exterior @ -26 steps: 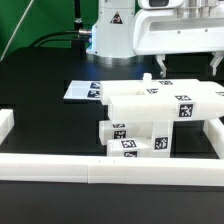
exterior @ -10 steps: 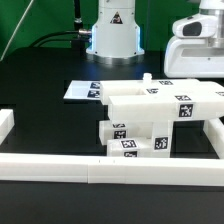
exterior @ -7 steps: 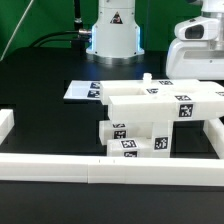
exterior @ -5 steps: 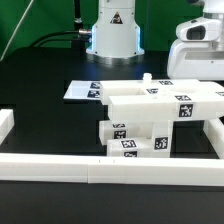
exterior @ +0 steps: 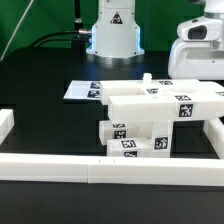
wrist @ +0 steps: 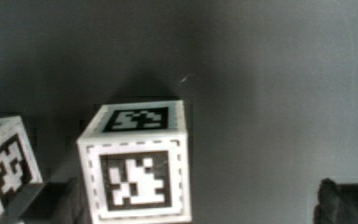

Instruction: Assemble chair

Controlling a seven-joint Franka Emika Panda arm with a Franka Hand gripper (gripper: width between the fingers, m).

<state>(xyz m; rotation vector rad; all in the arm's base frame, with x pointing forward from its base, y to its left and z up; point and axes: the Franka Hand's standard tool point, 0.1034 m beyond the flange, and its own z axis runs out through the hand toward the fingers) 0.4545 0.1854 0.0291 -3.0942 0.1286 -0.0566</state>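
The chair's white tagged pieces (exterior: 160,110) stand grouped on the black table at the exterior view's right. They are a long block on top, smaller blocks under it, and a short peg (exterior: 146,79) sticking up. The arm's hand (exterior: 200,45) hangs above and behind them at the upper right; its fingers do not show there. In the wrist view my gripper (wrist: 194,205) is open and empty, with dark fingertips (wrist: 345,200) far apart. A tagged white block (wrist: 137,165) lies below between them, and a second tagged piece (wrist: 2,165) shows at the picture's edge.
The marker board (exterior: 85,90) lies flat behind the pieces toward the exterior view's left. A long white border rail (exterior: 100,166) runs along the front, with a short end piece (exterior: 6,125) at the left. The robot base (exterior: 112,30) stands at the back.
The hand has moved from above the pieces toward the exterior view's right. Over the last second it has hardly moved. The chair pieces have not moved.
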